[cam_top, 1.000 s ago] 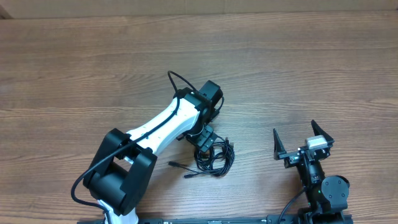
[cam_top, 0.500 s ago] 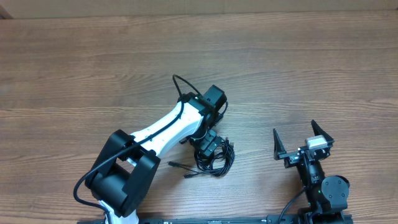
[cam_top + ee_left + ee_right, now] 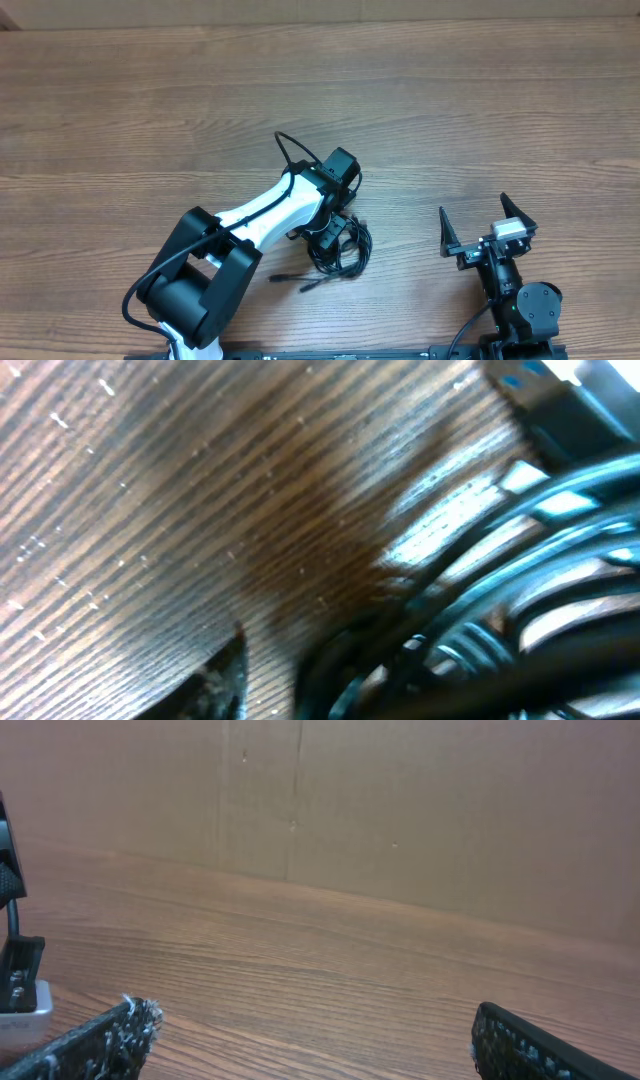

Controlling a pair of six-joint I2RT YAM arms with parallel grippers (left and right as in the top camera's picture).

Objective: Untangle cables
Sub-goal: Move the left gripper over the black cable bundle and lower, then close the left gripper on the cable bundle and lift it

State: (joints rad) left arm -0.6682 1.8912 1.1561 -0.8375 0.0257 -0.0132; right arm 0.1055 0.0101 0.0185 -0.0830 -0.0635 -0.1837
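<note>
left gripper (image 3: 333, 233) down on the black cables (image 3: 345, 256) bundled on the worktop (image 3: 450, 120), front middle, grip impossible to call from here, right gripper (image 3: 472, 210) spread wide, well apart, holding nothing.

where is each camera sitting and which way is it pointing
Overhead: fixed above the table, looking straight down; shows both arms, the left gripper over the cables, the right gripper open.
Left wrist: on the left arm, close to the tabletop, facing the cables; one blurred dark fingertip shows.
Right wrist: on the right arm, low, facing level across the table to a brown wall; its two spread fingers show at the bottom.
Shared: overhead and left wrist both see the cables.
</note>
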